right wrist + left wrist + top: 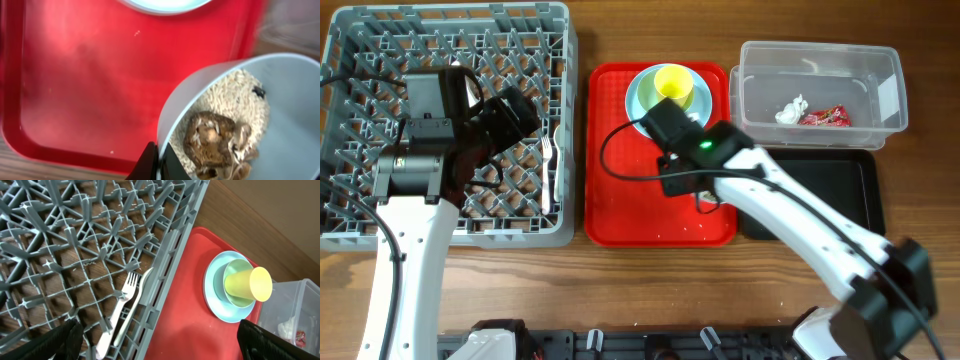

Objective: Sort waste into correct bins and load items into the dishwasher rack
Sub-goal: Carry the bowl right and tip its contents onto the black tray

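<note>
My right gripper (161, 162) is shut on the rim of a pale blue bowl (285, 95) tilted over the red tray (75, 75). The bowl holds beige rice-like food scraps (220, 130). In the overhead view this gripper (685, 178) hides the bowl. The yellow cup (672, 84) lies in a light green bowl (220, 282) on the blue plate (640, 95). My left gripper (160, 337) is open and empty above the right edge of the grey dishwasher rack (380, 60). The white fork (120, 312) and spoon (144, 287) lie in the rack. The tissue (790, 110) and wrapper (826, 117) lie in the clear tub (890, 95).
The shallow black tray (835, 195) lies in front of the clear tub, right of the red tray and partly under my right arm. The wooden table's front edge runs along the bottom of the overhead view.
</note>
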You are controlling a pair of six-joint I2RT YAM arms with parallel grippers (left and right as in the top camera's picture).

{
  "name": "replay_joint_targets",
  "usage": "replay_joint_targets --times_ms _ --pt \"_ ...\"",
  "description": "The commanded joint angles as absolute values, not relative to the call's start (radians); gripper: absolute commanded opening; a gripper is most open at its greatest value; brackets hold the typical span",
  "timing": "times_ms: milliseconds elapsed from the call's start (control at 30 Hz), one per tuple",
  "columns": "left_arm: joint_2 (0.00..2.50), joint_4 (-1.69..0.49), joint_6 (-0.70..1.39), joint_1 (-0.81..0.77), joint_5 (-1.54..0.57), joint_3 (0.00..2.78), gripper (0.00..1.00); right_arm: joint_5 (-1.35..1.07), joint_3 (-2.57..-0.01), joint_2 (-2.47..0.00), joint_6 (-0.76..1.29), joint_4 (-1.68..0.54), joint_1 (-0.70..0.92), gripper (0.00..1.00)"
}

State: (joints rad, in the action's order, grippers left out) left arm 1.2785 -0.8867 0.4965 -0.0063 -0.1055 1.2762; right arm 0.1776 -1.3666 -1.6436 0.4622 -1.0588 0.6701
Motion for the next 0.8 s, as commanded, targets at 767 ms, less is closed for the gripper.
replay_joint_targets --times_ms 767 --pt "1.279 -0.884 0.506 -0.001 -0.114 1.277 1.00 -0.752 -1.177 -1.518 -0.083 -1.100 -0.310 0.04"
